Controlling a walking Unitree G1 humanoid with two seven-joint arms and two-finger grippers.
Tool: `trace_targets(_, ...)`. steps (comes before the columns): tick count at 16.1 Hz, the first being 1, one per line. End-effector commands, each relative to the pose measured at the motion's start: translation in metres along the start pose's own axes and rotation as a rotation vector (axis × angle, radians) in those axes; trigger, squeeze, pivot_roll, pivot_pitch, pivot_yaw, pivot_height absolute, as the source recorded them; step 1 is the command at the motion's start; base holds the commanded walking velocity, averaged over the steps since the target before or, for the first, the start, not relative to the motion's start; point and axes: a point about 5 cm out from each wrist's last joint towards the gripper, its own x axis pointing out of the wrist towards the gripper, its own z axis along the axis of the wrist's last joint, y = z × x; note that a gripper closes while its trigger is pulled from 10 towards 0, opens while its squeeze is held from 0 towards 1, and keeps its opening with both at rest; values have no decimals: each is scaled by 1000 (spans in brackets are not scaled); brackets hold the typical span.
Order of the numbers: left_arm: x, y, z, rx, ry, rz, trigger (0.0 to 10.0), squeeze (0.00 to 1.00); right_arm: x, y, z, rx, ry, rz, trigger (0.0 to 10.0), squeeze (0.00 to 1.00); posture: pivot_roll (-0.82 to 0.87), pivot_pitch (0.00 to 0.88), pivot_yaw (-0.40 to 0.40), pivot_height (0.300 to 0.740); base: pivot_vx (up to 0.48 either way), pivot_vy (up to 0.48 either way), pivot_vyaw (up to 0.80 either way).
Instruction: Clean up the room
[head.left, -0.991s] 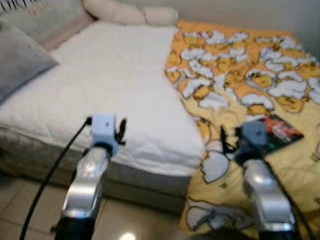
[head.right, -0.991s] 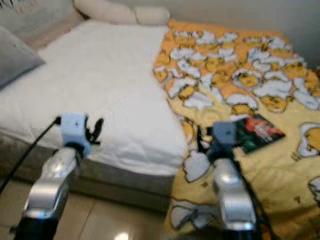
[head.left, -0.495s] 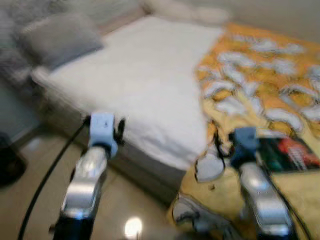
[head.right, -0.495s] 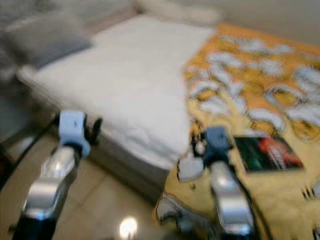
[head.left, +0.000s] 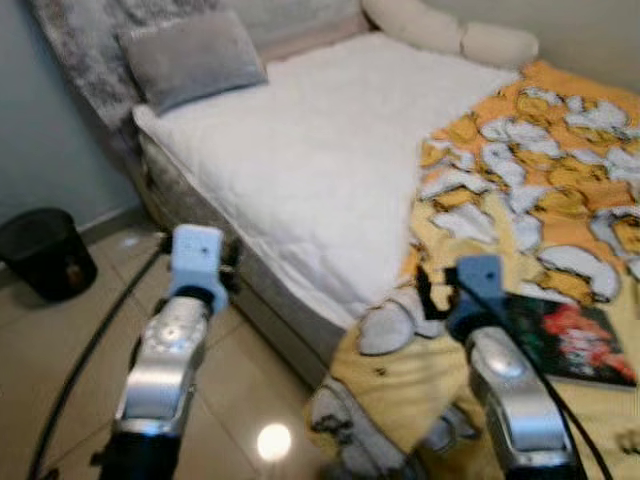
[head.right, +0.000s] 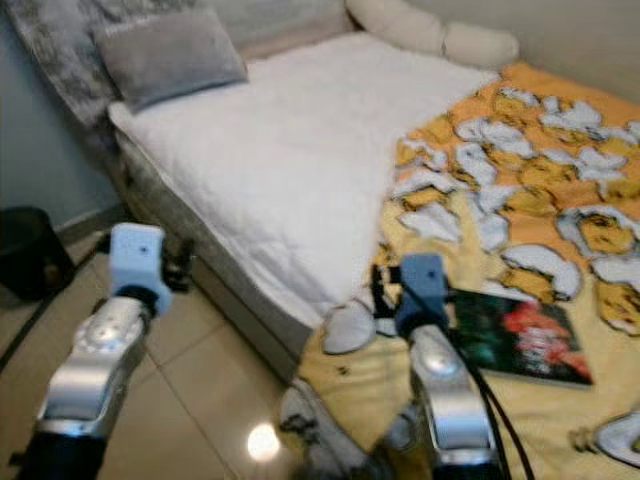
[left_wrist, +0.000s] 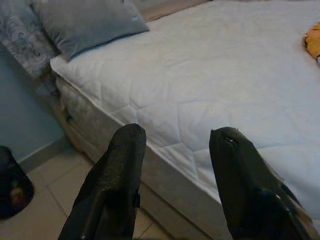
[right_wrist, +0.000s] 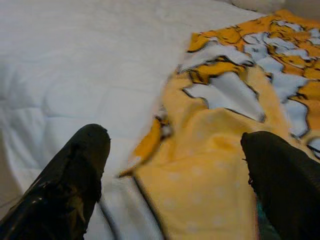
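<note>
The bed (head.left: 300, 150) carries a yellow blanket (head.left: 520, 200) over its right side, spilling off the near edge to the floor; a book (head.left: 570, 340) lies on the blanket; a grey pillow (head.left: 190, 55) sits at the bed's head. The left end effector (left_wrist: 175, 150) hovers before the bed's edge, fingers apart and empty; the right end effector (right_wrist: 175, 145) hangs over the blanket's edge, fingers wide apart; a black bin (head.left: 45, 250) stands on the floor beside the bed.

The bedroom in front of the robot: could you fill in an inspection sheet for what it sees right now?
Surface: bed, white quilted mattress bare on its left part.
Job's things: yellow patterned blanket crumpled, spilling to the floor; book on it.
Clutter: grey pillow; cream bolster along the wall.
Grippers: left gripper open, empty; right gripper open above the blanket's edge.
Cables: black cable beside the left arm.
Surroundings: black bin on tiled floor.
</note>
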Motion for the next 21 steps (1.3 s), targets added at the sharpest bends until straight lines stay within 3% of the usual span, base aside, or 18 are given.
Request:
trace_targets(1,2,-6,5,1,-19,-23,10000,212,0,-8,0,4,10,-30,10000,0,-52,0,30,740,0,-435,0)
trace_targets(5,0,-6,4,11,-18,-28,10000,208,-1,-6,-3,9,20,-24,10000,0,-50,0,30,740,0,-387,0)
trace_targets(14,-1,-7,2,33,-8,-55,10000,196,-2,-4,-4,36,29,-16,10000,0,-44,0,30,740,0,0,0)
trace_targets(17,-2,-4,-1,94,6,-92,10000,196,0,-8,-4,51,36,-33,10000,0,-44,0,29,740,0,0,0)
trace_targets(18,-2,-2,-2,115,12,-110,10000,200,1,-11,-8,107,67,-40,10000,0,-41,0,28,740,0,0,0)
trace_targets(19,-4,0,-3,128,14,-120,10000,196,1,-14,-13,174,108,-52,10000,384,-42,0,28,740,0,0,0)
trace_targets(20,-4,2,-4,135,19,-122,10000,196,2,-15,-20,275,168,-55,10000,1000,-43,0,30,740,0,0,0)
trace_targets(21,-5,3,-6,145,26,-136,10000,200,3,-12,-32,410,261,-37,10000,1000,-49,0,36,740,0,0,0)
